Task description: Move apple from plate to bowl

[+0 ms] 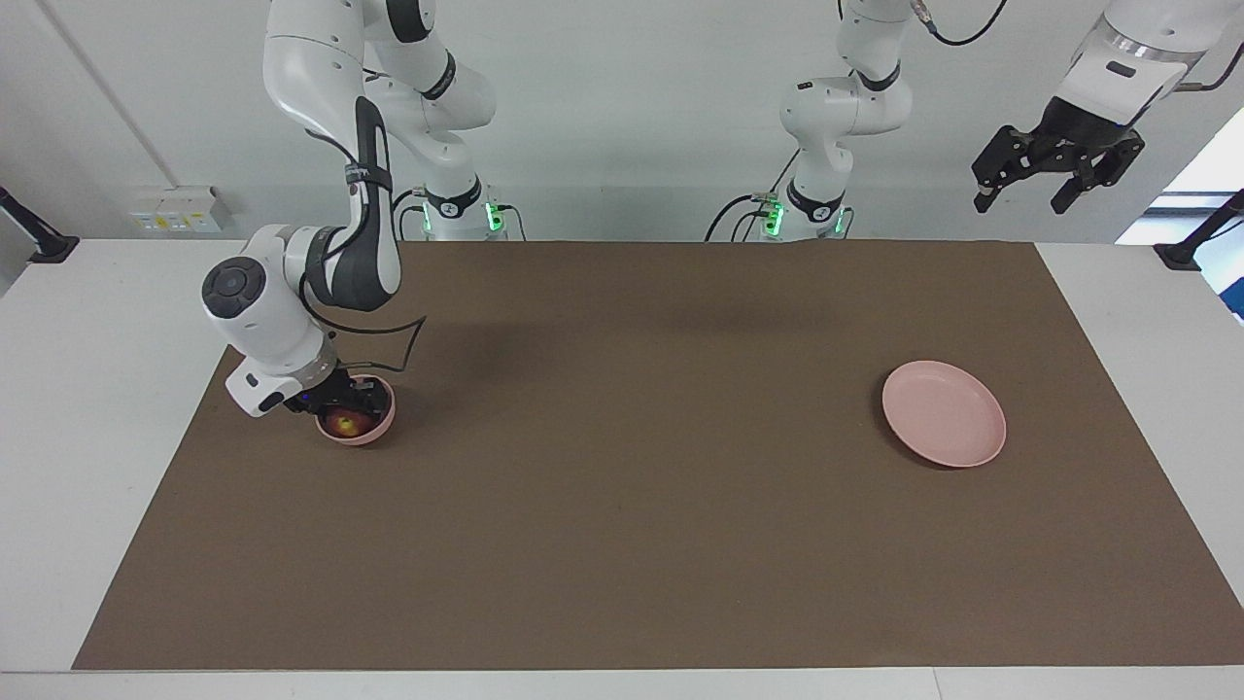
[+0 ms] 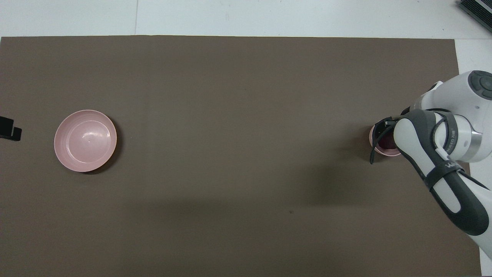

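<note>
White table (image 1: 117,408) under a brown mat (image 1: 622,506)
A plain pale wall (image 1: 622,107) stands along the table, carrying a small socket box (image 1: 180,209); bright daylight enters at a window (image 1: 1200,175).

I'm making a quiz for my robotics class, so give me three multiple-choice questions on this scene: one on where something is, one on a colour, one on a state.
1. Where is the apple?
A. in the bowl
B. on the plate
C. on the brown mat

2. What colour is the plate?
A. white
B. pale pink
C. green

3. How is the left gripper?
A. shut on the apple
B. resting on the plate
C. open, raised in the air

Answers:
1 A, the apple sits inside the bowl under the right gripper.
2 B, both views show it pink.
3 C, its fingers stand apart, holding nothing.
</note>
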Robot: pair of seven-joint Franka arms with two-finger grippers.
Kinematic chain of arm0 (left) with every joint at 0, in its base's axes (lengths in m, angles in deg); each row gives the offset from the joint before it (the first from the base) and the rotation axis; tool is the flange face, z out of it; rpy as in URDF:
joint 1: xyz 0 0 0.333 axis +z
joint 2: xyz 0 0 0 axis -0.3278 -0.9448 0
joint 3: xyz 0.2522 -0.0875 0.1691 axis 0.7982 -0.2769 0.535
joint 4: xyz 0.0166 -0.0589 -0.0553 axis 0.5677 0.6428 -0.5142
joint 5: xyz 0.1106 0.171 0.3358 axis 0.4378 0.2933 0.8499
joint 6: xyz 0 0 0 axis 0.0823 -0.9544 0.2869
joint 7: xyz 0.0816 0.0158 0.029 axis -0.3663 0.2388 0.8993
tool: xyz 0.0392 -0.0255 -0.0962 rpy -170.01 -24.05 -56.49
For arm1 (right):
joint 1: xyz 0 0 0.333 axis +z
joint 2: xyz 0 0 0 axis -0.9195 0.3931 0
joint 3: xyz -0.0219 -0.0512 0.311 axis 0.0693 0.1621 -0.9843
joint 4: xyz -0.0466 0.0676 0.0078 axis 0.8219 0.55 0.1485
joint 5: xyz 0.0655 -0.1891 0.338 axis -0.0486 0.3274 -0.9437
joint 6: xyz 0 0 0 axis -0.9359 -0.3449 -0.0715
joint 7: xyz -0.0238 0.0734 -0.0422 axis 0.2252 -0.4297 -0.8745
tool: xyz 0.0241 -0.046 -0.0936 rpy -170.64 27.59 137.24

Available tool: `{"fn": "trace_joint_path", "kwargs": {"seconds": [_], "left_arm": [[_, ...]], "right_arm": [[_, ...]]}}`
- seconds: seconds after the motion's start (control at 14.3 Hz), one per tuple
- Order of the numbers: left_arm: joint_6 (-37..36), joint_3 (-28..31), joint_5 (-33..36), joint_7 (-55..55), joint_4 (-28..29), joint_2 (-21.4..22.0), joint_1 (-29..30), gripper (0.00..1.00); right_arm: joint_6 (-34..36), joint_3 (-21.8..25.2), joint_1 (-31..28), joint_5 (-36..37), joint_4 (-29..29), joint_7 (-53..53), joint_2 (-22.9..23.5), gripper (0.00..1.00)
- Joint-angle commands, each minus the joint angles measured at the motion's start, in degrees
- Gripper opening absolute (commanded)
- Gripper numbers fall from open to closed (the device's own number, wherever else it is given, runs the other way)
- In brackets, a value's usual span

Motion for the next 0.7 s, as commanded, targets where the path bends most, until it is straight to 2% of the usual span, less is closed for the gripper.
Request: {"fn": "trace_joint_path", "kwargs": {"seconds": [0.0, 0.14, 0.21, 0.63], "left_arm": [[1.3, -0.2, 0.7, 0.0, 2.2, 1.6, 0.4, 1.00], [1.3, -0.2, 0.8, 0.0, 2.2, 1.6, 0.4, 1.00], [1.3, -0.2, 0.7, 0.0, 2.2, 1.6, 0.4, 1.00], [1.3, -0.2, 0.7, 0.0, 2.2, 1.6, 0.4, 1.00]], "right_arm": [[-0.8, -0.6, -0.9, 1.1, 0.3, -0.2, 0.3, 0.72], [-0.8, -0.6, -0.9, 1.1, 0.3, -0.3, 0.3, 0.87], [-0.8, -0.6, -0.9, 1.1, 0.4, -0.2, 0.3, 0.90], [-0.8, -0.6, -0.9, 1.1, 0.4, -0.2, 0.3, 0.93]]}}
